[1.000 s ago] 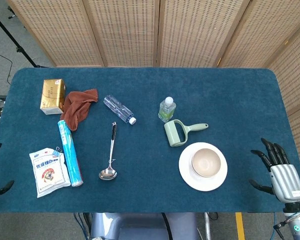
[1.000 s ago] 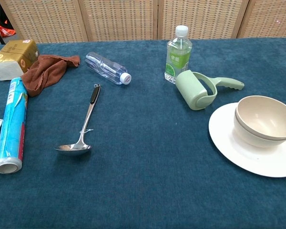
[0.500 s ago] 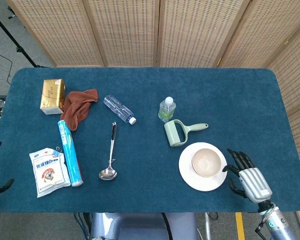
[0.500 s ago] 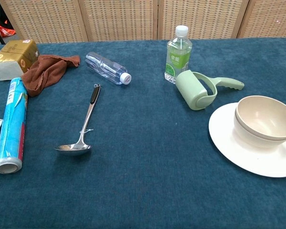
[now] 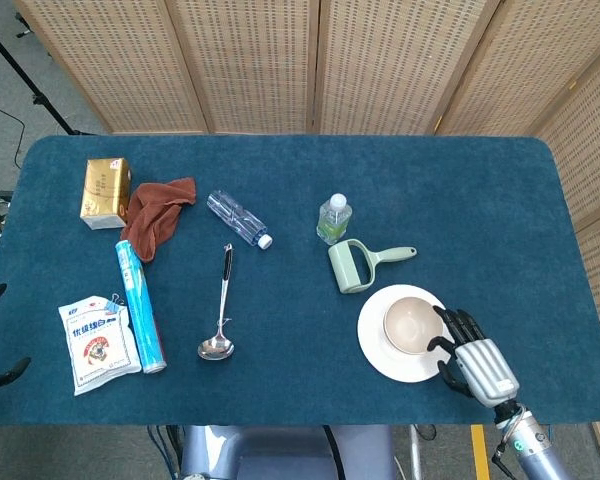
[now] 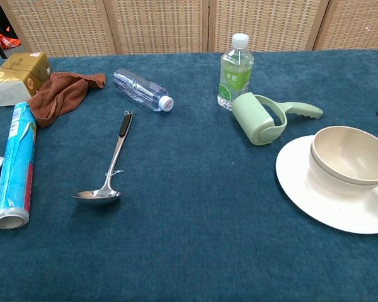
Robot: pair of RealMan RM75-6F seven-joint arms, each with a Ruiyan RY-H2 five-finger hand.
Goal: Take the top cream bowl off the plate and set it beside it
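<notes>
The top cream bowl (image 5: 411,325) sat nested in another on the plate (image 5: 380,351), the right hand (image 5: 467,352) beside its rim with fingers spread, holding nothing. A loose grasp might have lifted both bowls together.

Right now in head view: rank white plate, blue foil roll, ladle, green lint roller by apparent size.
1. White plate, clearly the largest area.
2. Blue foil roll.
3. Ladle: nearly as long as the roll, but much thinner.
4. Green lint roller, shortest overall.
</notes>
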